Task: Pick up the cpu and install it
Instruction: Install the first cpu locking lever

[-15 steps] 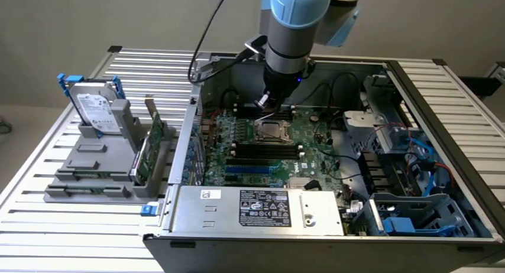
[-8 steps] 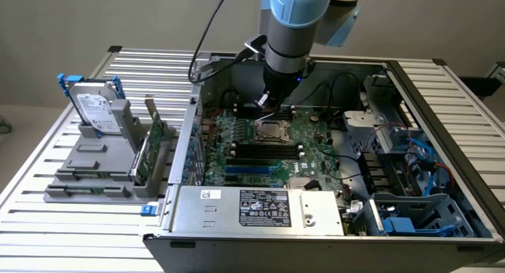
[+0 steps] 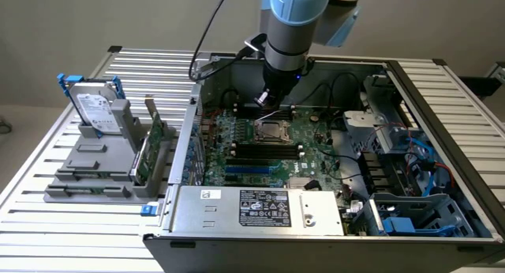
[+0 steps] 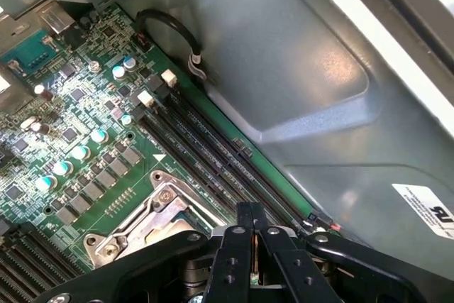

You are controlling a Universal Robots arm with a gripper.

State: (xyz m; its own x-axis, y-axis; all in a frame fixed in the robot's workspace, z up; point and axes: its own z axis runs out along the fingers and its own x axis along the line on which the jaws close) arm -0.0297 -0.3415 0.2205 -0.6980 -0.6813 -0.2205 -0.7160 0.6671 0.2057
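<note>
Gripper, pinched fully closed on a thin golden sliver judged to be the cpu held edge-on, hangs close above the socket at the exterior view's centre, evidently to line chip with seat.

Slatted alu table, light grey. Open PC case sits on it, centre to exterior view's right. Grey fixture block just beside case, exterior view's left.

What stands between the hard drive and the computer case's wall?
A green circuit card stands upright in the grey holder there, seen in the exterior view.
</note>
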